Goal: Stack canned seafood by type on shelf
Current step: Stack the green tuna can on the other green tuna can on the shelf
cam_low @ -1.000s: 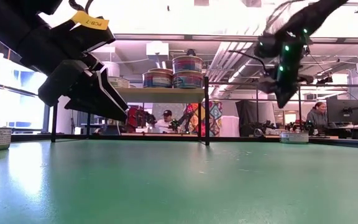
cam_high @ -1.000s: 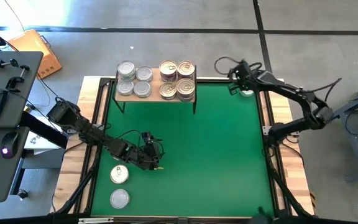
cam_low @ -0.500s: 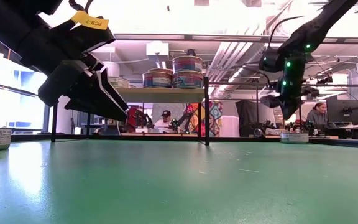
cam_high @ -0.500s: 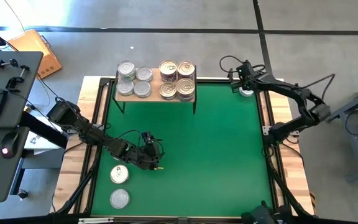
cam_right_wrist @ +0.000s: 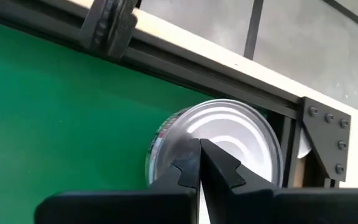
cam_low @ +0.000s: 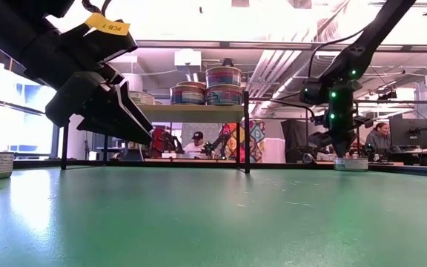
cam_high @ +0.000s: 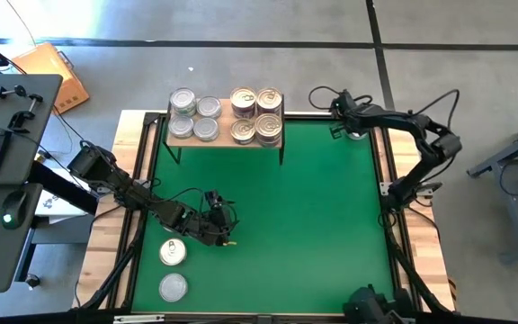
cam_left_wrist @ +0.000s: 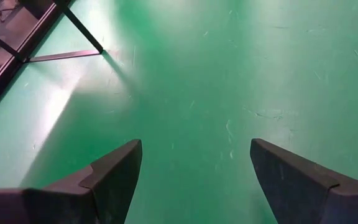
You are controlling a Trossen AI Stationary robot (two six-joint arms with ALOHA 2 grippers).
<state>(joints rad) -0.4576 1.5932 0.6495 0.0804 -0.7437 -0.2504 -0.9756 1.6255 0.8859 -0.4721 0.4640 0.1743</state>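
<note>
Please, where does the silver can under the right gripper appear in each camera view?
High view: the silver can sits at the green mat's far right corner, partly hidden under the right gripper.
Low view: far right on the mat.
Left wrist view: not in it.
Right wrist view: centre, just beyond the shut fingertips.
Shared landmark: the mat's corner by the table frame.

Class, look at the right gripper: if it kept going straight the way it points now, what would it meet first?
Most likely the silver-lidded can in the mat's far right corner. The right gripper, fingers shut, points straight at its lid; how far above it sits is unclear.
</note>
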